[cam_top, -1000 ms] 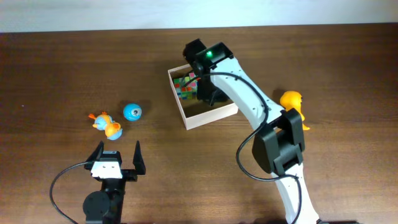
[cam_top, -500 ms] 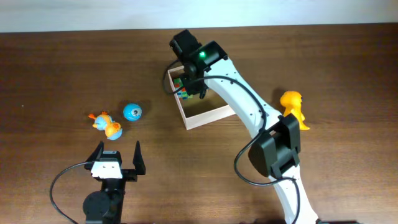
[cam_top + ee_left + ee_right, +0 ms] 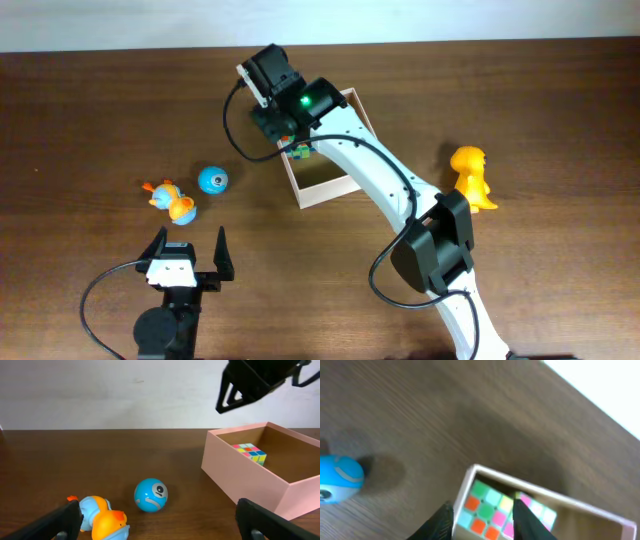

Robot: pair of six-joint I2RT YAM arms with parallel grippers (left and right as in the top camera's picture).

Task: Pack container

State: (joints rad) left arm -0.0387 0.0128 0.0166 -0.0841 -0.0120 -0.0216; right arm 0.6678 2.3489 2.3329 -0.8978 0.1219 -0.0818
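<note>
Cube (image 3: 250, 453) now sits inside the container (image 3: 326, 192), against its 9 o'clock wall. Your right gripper (image 3: 482, 511), open and empty, has pulled away toward 10 o'clock. Left gripper (image 3: 190, 243) waits wide open, empty. Ball (image 3: 211, 180) looks like your next pick.

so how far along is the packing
One of four done: the colour cube lies inside the container. In hand: nothing; the right claw hangs open over the container's edge, and the left claw sits open. Left: the blue ball, the blue-orange duck and the yellow toy, all on the table.
</note>
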